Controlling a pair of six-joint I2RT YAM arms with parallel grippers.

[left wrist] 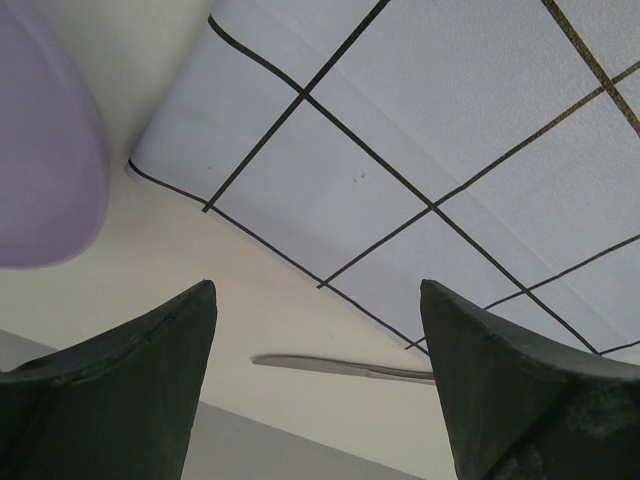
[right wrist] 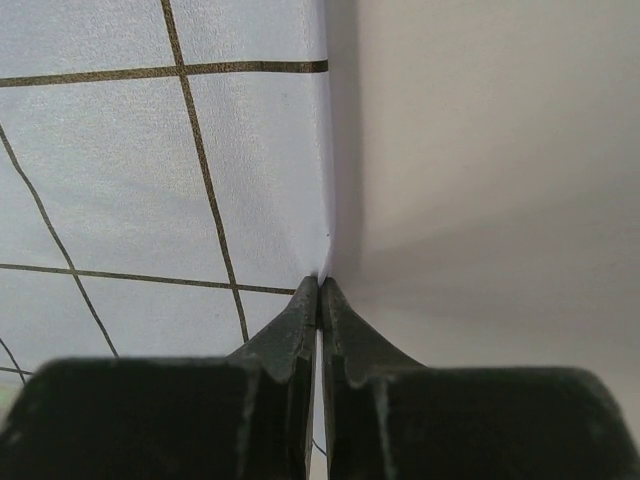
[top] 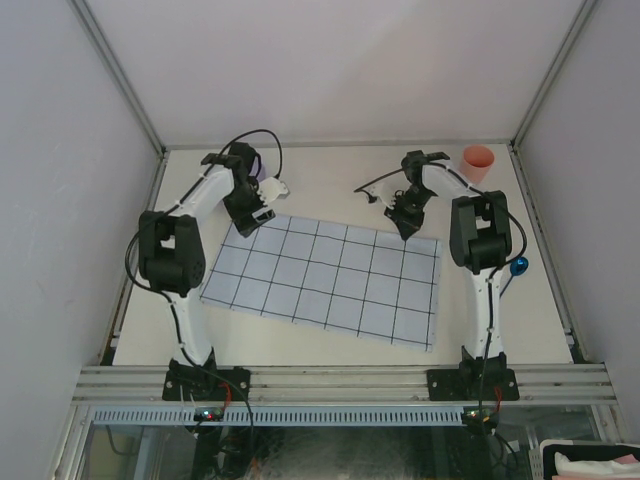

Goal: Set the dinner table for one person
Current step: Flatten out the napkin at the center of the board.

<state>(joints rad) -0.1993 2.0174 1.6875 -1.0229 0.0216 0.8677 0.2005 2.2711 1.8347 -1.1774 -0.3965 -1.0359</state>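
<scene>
The tabletop point(top: 330, 170), off-white and rail-edged, fills the enclosure floor. Plain panels close it on the left, right and far sides. A pale blue-grey grid cloth point(top: 320, 280) lies flat across its middle, slightly skewed to the rails. Bare strips run round all four cloth edges, and the right strip is the widest.

My right end effector point(right wrist: 320, 288) has its fingertips together, clamped on the cloth's far edge near the far right corner. My left end effector point(left wrist: 318, 295) hangs with its fingers apart over the cloth's far left corner and grips nothing.

A slim metal utensil point(left wrist: 340, 367) lies on bare tabletop just off the cloth edge at that corner. A lilac rounded object point(left wrist: 40, 150) sits near it; I cannot tell what it is.

Containers: one salmon cup point(top: 479, 162) stands at the far right corner, well apart from the cloth. Its contents cannot be seen.

A small blue object point(top: 519, 266) lies on the right strip beside my right arm.
</scene>
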